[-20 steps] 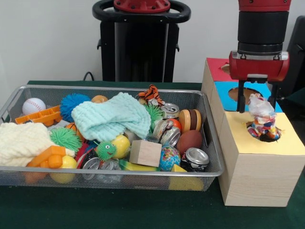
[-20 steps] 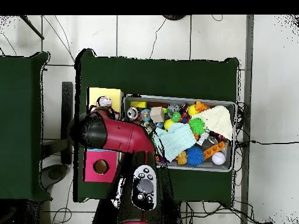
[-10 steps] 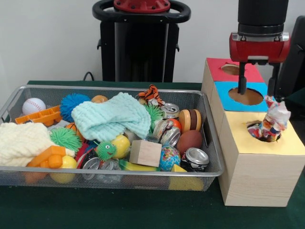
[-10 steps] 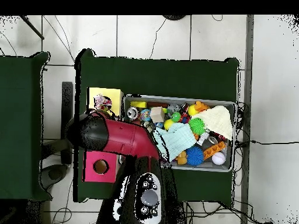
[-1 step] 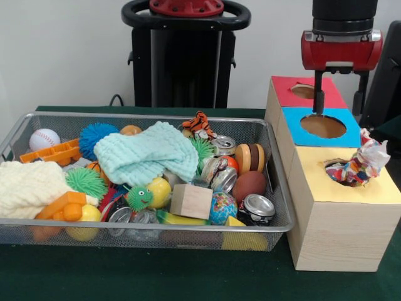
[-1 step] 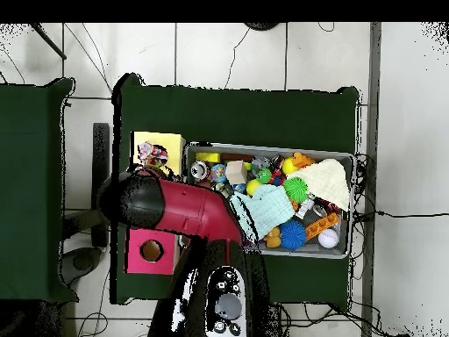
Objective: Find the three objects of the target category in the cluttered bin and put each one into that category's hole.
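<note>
A crumpled, many-coloured wrapper bag [image 5: 358, 165] lies half inside the hole of the yellow-topped box [image 5: 351, 192], its top leaning right. In the overhead view the bag [image 6: 153, 155] shows on the yellow box [image 6: 168, 140]. My gripper [image 5: 339, 99] hangs open well above it, over the blue-topped box [image 5: 297, 126], with nothing between its fingers. The arm [image 6: 175, 206] hides the gripper from overhead. The wire bin [image 5: 150, 116] to the left holds mixed clutter, including crushed cans [image 5: 258, 207].
A red-topped box [image 5: 286, 89] with a hole stands behind the blue one. In the bin lie a teal cloth [image 5: 147, 157], a cream cloth [image 5: 28, 186], a baseball [image 5: 44, 138], a wooden block [image 5: 191, 200] and spiky balls. The bin [image 6: 349, 158] sits right of the boxes from overhead.
My gripper let go of the bag and rose straight up. The bag slumped to the right over the yellow hole.
</note>
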Action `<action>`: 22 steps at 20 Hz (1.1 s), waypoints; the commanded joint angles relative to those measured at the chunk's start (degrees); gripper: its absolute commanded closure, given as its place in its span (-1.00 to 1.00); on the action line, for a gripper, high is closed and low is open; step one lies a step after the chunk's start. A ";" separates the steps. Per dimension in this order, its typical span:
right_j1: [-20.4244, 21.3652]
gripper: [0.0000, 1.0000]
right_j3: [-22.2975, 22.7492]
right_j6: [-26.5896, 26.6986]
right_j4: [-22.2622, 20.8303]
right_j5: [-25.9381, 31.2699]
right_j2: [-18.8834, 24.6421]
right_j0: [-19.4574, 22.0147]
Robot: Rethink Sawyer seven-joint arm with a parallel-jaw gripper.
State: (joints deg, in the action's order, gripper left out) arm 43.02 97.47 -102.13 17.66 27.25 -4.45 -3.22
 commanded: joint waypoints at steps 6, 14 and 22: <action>-2.99 -1.00 1.13 -10.07 0.85 1.05 3.02 0.97; -2.84 1.00 0.37 -10.30 -0.11 -1.04 1.68 0.35; -1.75 1.00 -3.32 -14.44 1.07 -1.09 -2.92 -2.41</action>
State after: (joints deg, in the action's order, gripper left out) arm 42.37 97.02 -102.15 17.60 27.23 -6.38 -5.12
